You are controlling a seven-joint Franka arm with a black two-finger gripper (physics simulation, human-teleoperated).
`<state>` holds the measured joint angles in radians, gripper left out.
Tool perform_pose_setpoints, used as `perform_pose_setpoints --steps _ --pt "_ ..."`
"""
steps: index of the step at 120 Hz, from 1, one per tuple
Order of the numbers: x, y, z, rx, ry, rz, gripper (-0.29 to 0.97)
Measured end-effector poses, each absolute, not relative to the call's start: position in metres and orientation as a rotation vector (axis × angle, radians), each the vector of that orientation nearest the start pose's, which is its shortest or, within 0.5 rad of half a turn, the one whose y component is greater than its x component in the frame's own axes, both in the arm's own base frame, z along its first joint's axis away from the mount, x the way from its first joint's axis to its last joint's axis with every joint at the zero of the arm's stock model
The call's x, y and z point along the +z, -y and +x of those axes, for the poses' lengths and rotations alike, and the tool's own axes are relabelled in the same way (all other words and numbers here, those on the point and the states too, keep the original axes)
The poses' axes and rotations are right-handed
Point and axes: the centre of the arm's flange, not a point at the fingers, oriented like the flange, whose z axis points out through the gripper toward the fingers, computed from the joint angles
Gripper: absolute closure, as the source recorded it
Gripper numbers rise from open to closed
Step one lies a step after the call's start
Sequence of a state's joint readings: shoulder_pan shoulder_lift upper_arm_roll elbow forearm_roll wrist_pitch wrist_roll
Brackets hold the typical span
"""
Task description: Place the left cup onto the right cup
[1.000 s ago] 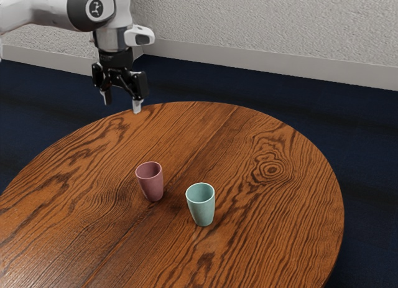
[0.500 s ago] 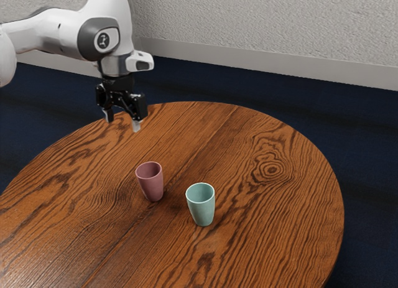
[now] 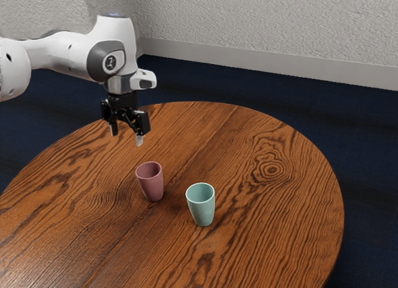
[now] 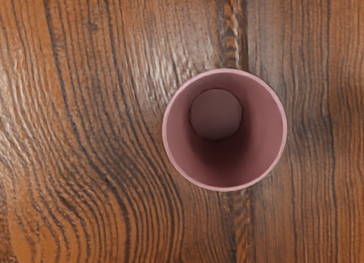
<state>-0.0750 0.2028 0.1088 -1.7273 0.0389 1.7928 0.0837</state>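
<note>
A pink cup (image 3: 150,180) stands upright on the round wooden table (image 3: 261,176), left of a teal cup (image 3: 200,203) in the exterior view. Both cups are empty and a small gap separates them. My gripper (image 3: 127,133) hangs open in the air above and a little behind the pink cup, fingers pointing down, nothing between them. In the wrist view I look straight down into the pink cup (image 4: 223,129), its round bottom visible.
The table's far edge lies just behind the gripper, with dark blue carpet (image 3: 298,95) beyond it and a pale wall with a baseboard (image 3: 261,58) at the back. Bare wood surrounds both cups.
My gripper has come down and shifted toward the exterior view's right, closer to the pink cup. Its fingers stay open. Neither cup has moved.
</note>
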Motion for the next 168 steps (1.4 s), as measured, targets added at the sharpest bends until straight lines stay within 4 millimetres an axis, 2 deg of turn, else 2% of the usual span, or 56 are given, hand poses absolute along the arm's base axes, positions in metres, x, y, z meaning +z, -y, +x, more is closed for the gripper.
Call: perform_pose_setpoints --steps 48,168 --pt "0.41 -0.024 0.609 0.227 -0.102 -3.08 0.0" --pt "0.363 -0.044 0.627 0.223 -0.076 -3.077 0.0"
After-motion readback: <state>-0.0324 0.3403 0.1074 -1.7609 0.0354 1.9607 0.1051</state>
